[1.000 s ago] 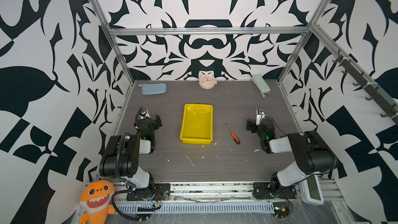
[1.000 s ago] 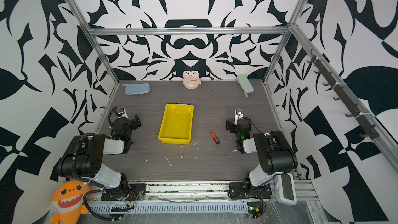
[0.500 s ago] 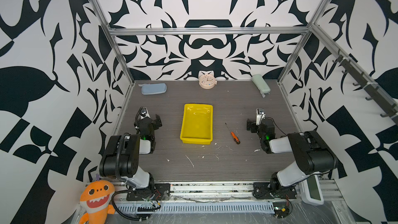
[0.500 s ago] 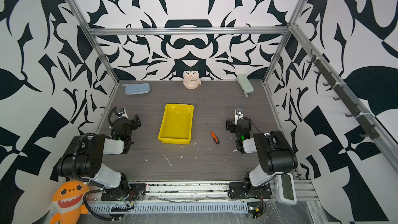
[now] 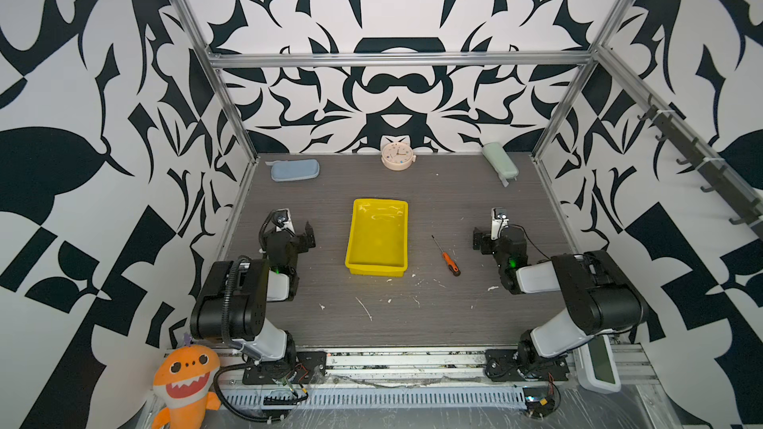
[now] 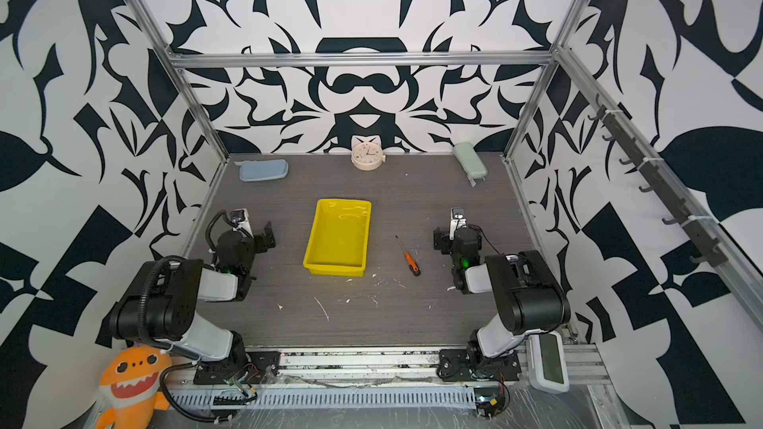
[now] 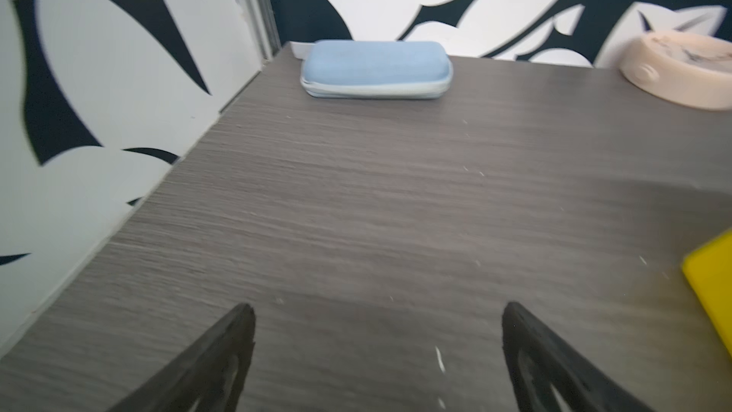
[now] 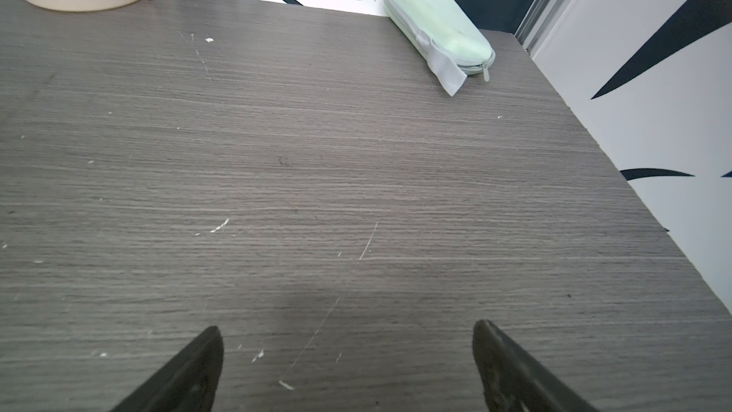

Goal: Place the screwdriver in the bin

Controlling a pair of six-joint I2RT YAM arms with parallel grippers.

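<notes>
The screwdriver [image 5: 448, 261] [image 6: 410, 261], with an orange handle and a thin dark shaft, lies flat on the table just right of the bin, its shaft pointing away toward the back. The yellow bin [image 5: 377, 241] [image 6: 338, 241] stands empty mid-table; one corner [image 7: 713, 295] shows in the left wrist view. My left gripper [image 5: 298, 231] [image 7: 378, 311] hovers low, left of the bin, open over bare table. My right gripper [image 5: 493, 237] [image 8: 347, 330] sits right of the screwdriver, open with nothing between its fingers. Neither wrist view shows the screwdriver.
Along the back wall lie a blue-grey pouch [image 5: 295, 170] [image 7: 376, 69], a pink clock [image 5: 397, 156] and a pale green pouch [image 5: 499, 160] [image 8: 435, 21]. White flecks dot the table's front half. An orange plush toy [image 5: 186, 381] sits outside the front rail.
My left gripper has shifted slightly and its wrist view is blurred. The right arm, the screwdriver and the bin have not moved.
</notes>
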